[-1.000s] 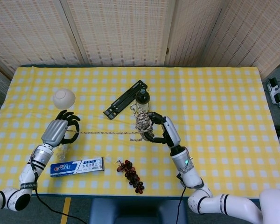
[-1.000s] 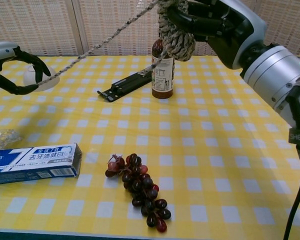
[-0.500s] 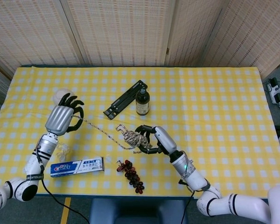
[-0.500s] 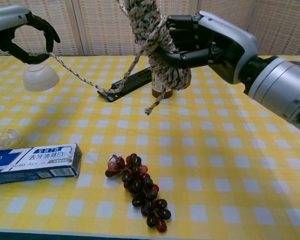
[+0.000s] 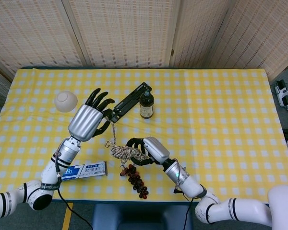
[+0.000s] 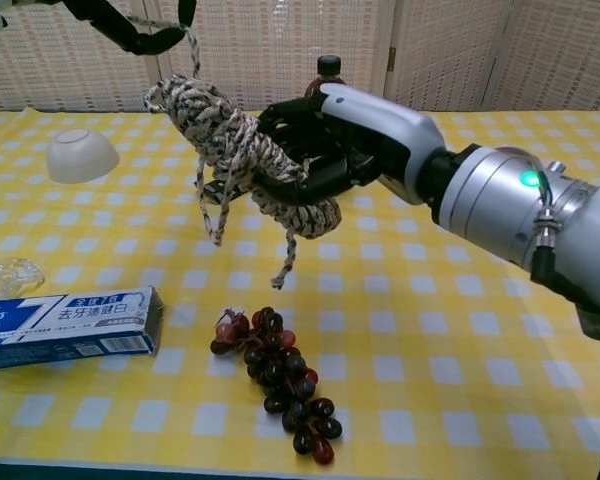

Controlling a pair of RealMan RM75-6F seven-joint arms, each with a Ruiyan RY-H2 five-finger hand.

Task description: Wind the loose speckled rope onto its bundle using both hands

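Right hand point(image 6: 325, 140) clenched around the speckled black-and-white rope bundle point(image 6: 242, 157), raised in the air above the yellow checked tablecloth point(image 5: 221, 110), just over the dark red plastic grape cluster point(image 6: 277, 381). Left hand point(image 5: 89, 120) up and to the left, pinching the loose speckled rope strand point(image 5: 113, 134) running down to the bundle, remaining fingers spread. Blue toothpaste box point(image 6: 68, 321) near left, white bowl point(image 5: 66, 101) far left, dark glass bottle point(image 5: 146, 104) and black flat bar point(image 5: 129, 101) behind.

The table point(image 5: 221, 110), in yellow checked cloth, carries a white bowl point(image 5: 66, 101), a dark bottle point(image 5: 145, 103), a black rail point(image 5: 128, 102), a toothpaste box point(image 5: 84, 170) and grapes point(image 5: 136, 180).
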